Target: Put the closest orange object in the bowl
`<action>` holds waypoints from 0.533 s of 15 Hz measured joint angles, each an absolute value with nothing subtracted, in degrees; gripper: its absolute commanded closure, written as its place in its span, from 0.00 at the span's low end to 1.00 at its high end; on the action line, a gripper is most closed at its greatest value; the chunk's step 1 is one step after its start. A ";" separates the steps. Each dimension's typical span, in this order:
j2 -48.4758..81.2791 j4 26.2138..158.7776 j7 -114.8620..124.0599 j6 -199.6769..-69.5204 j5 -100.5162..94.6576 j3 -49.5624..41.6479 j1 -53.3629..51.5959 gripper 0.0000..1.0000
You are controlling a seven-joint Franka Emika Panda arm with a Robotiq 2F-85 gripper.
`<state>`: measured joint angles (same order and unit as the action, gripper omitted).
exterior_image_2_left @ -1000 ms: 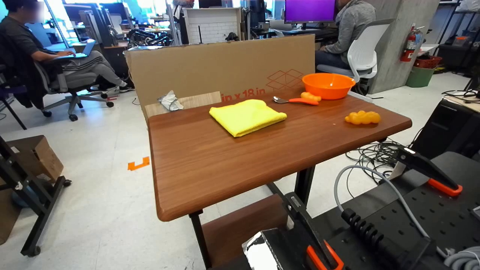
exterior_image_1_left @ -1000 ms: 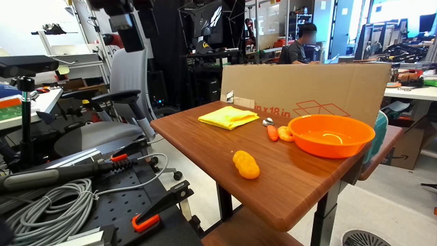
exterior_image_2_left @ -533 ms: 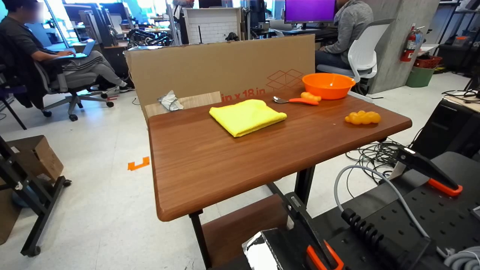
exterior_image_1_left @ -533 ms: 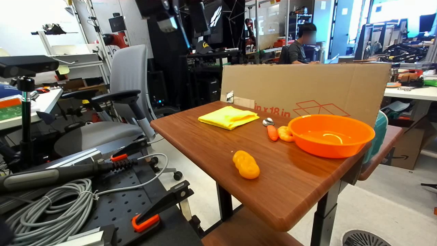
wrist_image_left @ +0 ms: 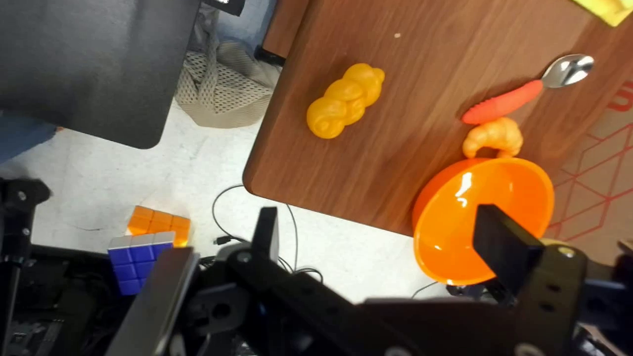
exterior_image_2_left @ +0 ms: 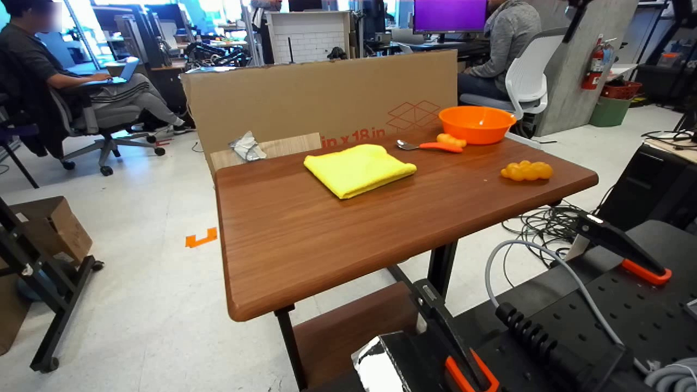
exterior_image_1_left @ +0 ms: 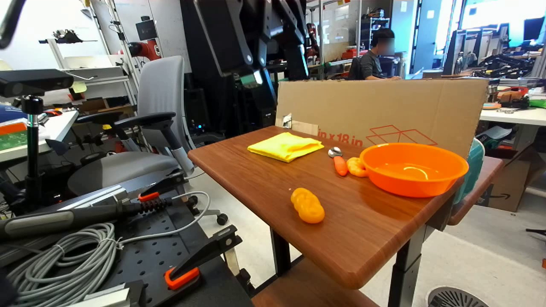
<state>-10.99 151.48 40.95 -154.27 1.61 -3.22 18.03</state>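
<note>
The pincer [exterior_image_1_left: 284, 91], in an exterior view, hangs pointing to about five o'clock, its jaws wide apart and empty; on the worktop [exterior_image_1_left: 349, 238] below, the bowl [exterior_image_1_left: 409, 185] sits between two and three o'clock from the knobbly orange piece [exterior_image_1_left: 308, 205]. In an exterior view a fire extinguisher [exterior_image_2_left: 593, 68], shown there alone, is at the bowl's two o'clock. In the wrist view the pincer hides part of the bowl, the knobbly orange piece lies toward half past eleven, a curved orange piece [wrist_image_left: 497, 133] and spoon [wrist_image_left: 526, 91] crowd the bowl's twelve-o'clock rim, and a coloured cube [wrist_image_left: 144, 249], seen only here, is toward half past eight.
</note>
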 measured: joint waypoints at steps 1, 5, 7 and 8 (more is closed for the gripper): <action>-9.18 150.90 43.21 -154.27 0.10 -3.21 18.12 0.00; -1.74 147.47 47.91 -154.04 -0.89 -3.72 17.20 0.00; 1.67 145.39 47.90 -153.76 1.14 -4.57 15.95 0.00; 3.19 144.36 47.49 -153.48 3.05 -4.96 15.36 0.00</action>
